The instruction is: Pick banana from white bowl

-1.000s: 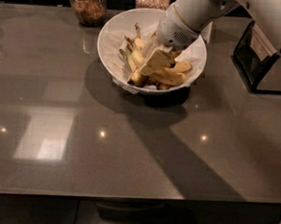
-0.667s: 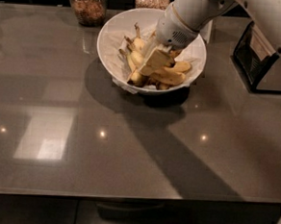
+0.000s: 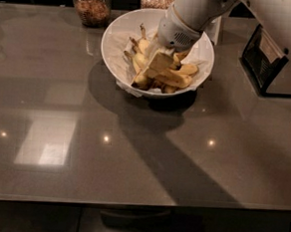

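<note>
We see gripper lowered into white bowl, among bananas | grip state: we cannot tell | bowl on grey table

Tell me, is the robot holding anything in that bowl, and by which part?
Cannot be told. The gripper is down inside the white bowl among the bananas, but whether it grips one, or where, does not show.

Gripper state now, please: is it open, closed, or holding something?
Gripper: down inside the white bowl, among the bananas; whether open, closed or holding something cannot be told.
</note>
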You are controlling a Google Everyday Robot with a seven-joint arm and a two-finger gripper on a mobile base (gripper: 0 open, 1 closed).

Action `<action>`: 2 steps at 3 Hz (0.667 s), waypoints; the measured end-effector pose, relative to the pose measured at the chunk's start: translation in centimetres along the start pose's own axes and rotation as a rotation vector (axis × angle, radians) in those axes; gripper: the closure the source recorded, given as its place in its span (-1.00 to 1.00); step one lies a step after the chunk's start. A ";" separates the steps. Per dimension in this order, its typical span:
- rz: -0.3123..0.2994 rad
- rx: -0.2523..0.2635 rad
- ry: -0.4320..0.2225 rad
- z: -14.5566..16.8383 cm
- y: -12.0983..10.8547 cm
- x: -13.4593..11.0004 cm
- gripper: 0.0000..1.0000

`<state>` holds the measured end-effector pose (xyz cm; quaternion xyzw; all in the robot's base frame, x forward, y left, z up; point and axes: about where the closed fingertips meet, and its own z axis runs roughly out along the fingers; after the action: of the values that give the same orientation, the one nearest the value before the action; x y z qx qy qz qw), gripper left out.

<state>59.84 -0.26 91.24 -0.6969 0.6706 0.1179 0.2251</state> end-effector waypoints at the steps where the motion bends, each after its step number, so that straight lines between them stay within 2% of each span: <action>1: 0.005 0.040 0.014 -1.1 0.0 0.1 1.00; 2: 0.027 0.091 -0.030 -3.8 0.2 0.0 1.00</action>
<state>59.10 -2.01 94.54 -0.6751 0.6810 0.1006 0.2653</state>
